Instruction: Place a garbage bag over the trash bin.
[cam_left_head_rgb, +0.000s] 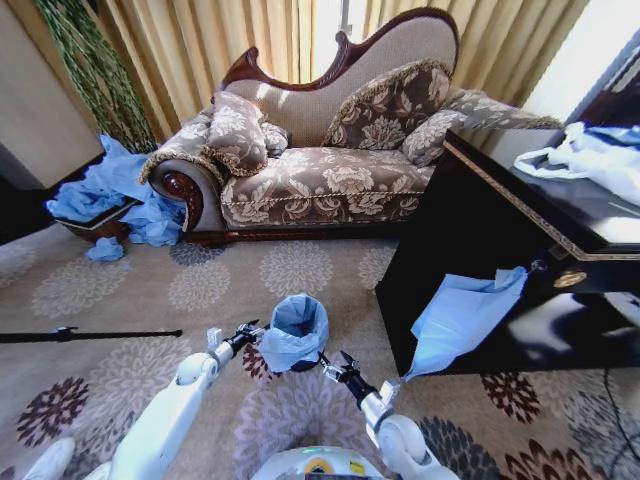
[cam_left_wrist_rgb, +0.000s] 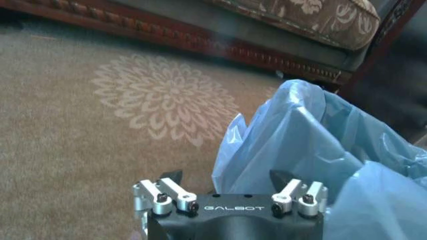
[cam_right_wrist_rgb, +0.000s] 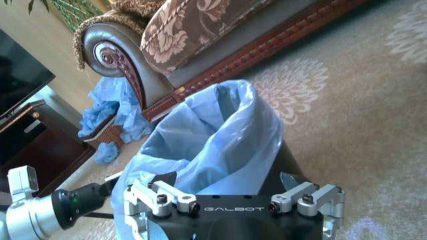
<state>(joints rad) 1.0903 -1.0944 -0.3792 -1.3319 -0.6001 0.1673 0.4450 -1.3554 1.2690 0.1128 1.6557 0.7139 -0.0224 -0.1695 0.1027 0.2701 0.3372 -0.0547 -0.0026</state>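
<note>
The small black trash bin (cam_left_head_rgb: 303, 364) stands on the patterned carpet in front of me, and its dark side (cam_right_wrist_rgb: 289, 159) shows in the right wrist view. The light-blue garbage bag (cam_left_head_rgb: 298, 328) sits in and over its mouth, rumpled, with loose plastic hanging on the left side. My left gripper (cam_left_head_rgb: 252, 331) is open beside the bag's left edge, and a fold of the bag (cam_left_wrist_rgb: 300, 140) reaches between its spread fingers (cam_left_wrist_rgb: 172, 175). At the bin's near right side my right gripper (cam_left_head_rgb: 335, 367) is open, its fingers (cam_right_wrist_rgb: 291, 180) spread beside the bag (cam_right_wrist_rgb: 213, 135).
A carved sofa (cam_left_head_rgb: 330, 150) stands behind the bin. A black cabinet (cam_left_head_rgb: 480, 250) at the right has a flat light-blue sheet (cam_left_head_rgb: 460, 315) hanging from it and white bags (cam_left_head_rgb: 590, 155) on top. A wicker basket (cam_left_head_rgb: 95, 228) with blue bags is at left. A black rod (cam_left_head_rgb: 90, 334) lies on the carpet.
</note>
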